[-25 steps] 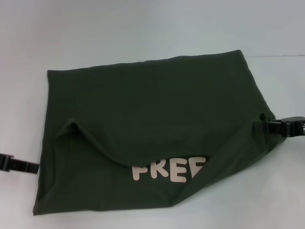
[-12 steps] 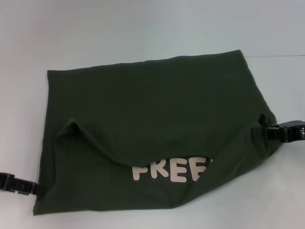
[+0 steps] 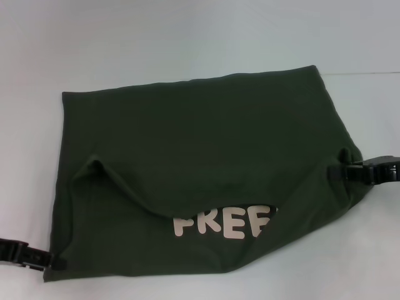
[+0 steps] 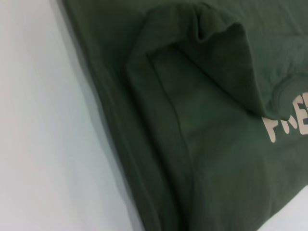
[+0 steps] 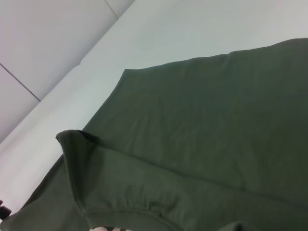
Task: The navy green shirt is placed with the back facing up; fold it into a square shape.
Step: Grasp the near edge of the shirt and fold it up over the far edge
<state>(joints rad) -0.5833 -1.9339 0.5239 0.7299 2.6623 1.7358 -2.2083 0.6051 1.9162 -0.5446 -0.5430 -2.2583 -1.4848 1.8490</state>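
The navy green shirt [image 3: 200, 162] is spread over the middle of the white table [image 3: 187, 37], and its lower part reaches almost to the near edge. It is partly folded. 1 flap has been turned over, so pale letters [image 3: 222, 224] can be seen on the part that lies nearest the near edge. A loose bump of cloth [image 3: 94, 165] stands up toward the left side.

The left gripper [image 3: 47, 261] is at the shirt's near left corner, touching the edge of the cloth. Whether its fingers are open or closed cannot be told. The right gripper [image 3: 340, 173] is at the shirt's right edge, where the cloth is bunched up around its tip. It looks pinched on that edge, but the fingers are partly hidden by the cloth.

The shirt is judged to be soft, light and floppy. It will not break. It will sag and wrinkle when lifted, and it may slide a little on the smooth table. It is best taken by its edges and corners, with 2 grippers well apart, so that the cloth stays flat between them. If only 1 layer is pinched, the fold below may be left behind.
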